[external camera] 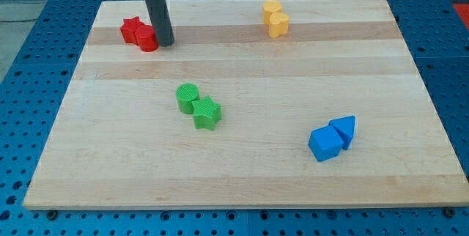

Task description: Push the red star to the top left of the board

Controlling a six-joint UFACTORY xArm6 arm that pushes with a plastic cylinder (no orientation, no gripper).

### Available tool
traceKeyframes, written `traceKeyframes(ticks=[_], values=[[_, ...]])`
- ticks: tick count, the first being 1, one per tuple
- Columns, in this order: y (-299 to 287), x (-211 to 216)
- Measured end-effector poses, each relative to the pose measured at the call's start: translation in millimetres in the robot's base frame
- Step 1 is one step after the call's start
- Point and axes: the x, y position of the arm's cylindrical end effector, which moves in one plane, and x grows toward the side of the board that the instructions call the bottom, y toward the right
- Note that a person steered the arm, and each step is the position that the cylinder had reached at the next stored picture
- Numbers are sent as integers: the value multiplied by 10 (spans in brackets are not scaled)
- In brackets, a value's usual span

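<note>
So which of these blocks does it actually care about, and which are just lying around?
In the job:
red star
my tip, just right of the red cylinder beside the star

Lying about:
two yellow blocks
green cylinder
green star
blue cube
blue wedge

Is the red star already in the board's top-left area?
Yes: the red star sits near the board's top-left corner, touching a red cylinder.

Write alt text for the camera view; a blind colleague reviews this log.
My tip rests against the right side of a red cylinder, which touches the red star near the wooden board's top left. Two yellow blocks sit together at top centre, a green cylinder and green star mid-board, and two blue blocks at lower right.
</note>
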Motion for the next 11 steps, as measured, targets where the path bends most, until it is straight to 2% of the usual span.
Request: traceKeyframes(ticks=[2, 4, 10, 11], values=[[86, 427], [-429, 265], [-864, -568], [-1044, -447]])
